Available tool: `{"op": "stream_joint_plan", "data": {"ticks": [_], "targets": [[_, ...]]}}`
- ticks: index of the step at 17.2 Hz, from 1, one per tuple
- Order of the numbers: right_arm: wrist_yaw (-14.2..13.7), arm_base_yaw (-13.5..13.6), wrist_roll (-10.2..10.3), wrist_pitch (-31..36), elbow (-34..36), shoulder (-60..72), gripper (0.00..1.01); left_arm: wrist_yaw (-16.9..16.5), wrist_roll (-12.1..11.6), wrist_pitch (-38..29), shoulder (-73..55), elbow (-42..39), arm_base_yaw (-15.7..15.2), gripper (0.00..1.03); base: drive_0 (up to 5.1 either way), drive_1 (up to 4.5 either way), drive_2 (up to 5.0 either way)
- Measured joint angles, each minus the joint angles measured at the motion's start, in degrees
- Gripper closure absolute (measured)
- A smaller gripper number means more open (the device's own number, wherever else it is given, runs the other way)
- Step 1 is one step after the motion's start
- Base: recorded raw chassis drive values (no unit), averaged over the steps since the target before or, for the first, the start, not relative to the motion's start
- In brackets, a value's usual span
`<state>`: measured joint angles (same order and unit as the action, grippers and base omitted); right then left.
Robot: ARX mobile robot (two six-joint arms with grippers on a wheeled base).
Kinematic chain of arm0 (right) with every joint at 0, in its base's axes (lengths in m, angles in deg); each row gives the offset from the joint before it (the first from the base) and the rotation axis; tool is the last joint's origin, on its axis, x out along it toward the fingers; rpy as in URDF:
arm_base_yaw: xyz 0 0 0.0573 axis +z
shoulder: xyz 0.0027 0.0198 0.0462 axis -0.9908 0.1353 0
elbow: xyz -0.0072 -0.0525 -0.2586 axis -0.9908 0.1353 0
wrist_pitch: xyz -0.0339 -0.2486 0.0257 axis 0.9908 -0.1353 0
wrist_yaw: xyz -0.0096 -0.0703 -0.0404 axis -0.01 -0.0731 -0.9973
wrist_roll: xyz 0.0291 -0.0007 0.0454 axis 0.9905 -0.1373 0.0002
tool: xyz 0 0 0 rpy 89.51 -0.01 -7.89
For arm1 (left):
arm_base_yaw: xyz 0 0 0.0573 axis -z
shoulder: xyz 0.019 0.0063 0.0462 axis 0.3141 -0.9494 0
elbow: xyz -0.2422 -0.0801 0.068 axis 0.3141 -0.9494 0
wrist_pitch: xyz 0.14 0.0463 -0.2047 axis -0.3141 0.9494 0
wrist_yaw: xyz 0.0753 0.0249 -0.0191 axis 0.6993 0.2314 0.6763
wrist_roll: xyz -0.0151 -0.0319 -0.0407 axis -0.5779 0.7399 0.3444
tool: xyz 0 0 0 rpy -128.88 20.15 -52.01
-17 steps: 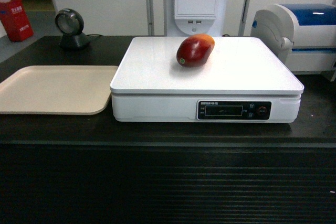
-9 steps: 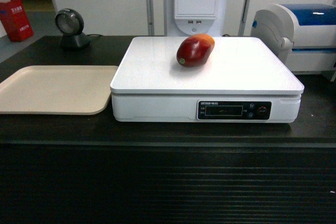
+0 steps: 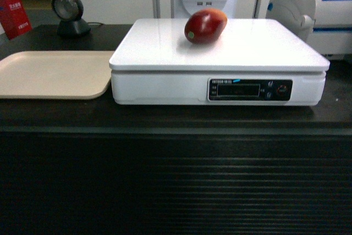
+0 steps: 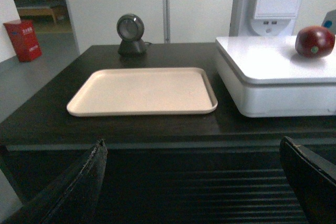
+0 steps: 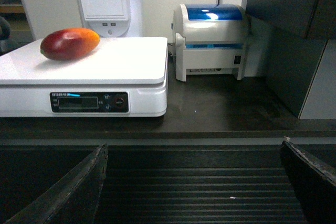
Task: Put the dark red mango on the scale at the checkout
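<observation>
- Black checkout (image 3: pixel 176 180) with a ribbed front, white wall and cabinets behind it.
- Left gripper (image 4: pixel 194 182): both fingers spread wide at the bottom corners of its wrist view, nothing between them, hanging in front of the counter.
- Right gripper (image 5: pixel 194 182): same deal, jaws wide apart and empty, down in front of the ribbed panel.
- Neither gripper shows up in the head view.
- Scale (image 3: pixel 264 53) sits on the counter, display panel facing the robot.
- Mango (image 3: pixel 205 26) lies on the scale platform, toward the back, a bit left of middle, orange end pointing right.
- Beige tray (image 3: pixel 49 72) just left of the scale.
- Round black scanner (image 3: pixel 68 12) behind the tray, white-and-blue printer (image 5: pixel 212 40) right of the scale.
</observation>
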<state>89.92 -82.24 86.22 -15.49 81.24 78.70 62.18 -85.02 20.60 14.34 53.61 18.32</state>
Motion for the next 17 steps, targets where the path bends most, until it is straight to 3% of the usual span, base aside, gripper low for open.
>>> {"op": "stream_joint_plan", "data": {"ticks": [17], "targets": [[-0.1, 0.0, 0.0, -0.1, 0.0, 0.0, 0.03, 0.0, 0.0, 0.1, 0.0, 0.0, 0.0, 0.05, 0.0, 0.00, 0.0]]}}
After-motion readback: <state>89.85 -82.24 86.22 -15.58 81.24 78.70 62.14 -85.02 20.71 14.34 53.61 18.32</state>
